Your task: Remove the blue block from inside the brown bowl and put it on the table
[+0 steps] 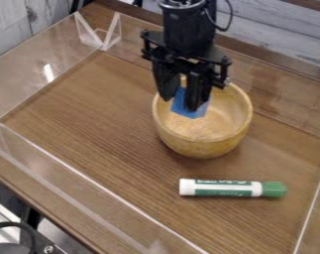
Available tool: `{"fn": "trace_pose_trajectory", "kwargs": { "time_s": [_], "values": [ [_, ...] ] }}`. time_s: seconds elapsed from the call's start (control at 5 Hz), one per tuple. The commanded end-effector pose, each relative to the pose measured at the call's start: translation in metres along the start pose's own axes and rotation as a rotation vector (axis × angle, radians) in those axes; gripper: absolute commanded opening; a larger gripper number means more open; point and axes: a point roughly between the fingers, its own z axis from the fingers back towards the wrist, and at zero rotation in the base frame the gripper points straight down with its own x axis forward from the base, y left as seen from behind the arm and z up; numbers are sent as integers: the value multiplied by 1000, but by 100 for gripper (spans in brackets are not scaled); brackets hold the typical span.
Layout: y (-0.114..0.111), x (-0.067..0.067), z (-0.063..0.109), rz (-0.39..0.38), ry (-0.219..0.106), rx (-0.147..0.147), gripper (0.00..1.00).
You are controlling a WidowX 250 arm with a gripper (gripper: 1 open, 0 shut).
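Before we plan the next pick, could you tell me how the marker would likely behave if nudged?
The white-and-green marker would probably roll, since its barrel looks round. It lies flat on the table, so tipping seems unlikely. Its straight body suggests it is stiff.

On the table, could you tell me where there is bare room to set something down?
The widest free patch of table lies left in the picture, between the clear wall and the bowl. A smaller one sits between bowl and marker. It is crowded at the bowl, where the gripper holds the blue block.
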Motion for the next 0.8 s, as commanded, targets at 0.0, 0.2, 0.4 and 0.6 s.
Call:
{"fn": "trace_pose_trajectory", "kwargs": {
  "time_s": [0.0,0.2,0.4,0.6],
  "values": [
    [2,-2,15,-10,-49,4,0],
    [3,-5,16,-18,-50,3,0],
    [4,-8,18,-28,-52,3,0],
    [5,-12,19,-35,-52,2,0]
  ]
}}
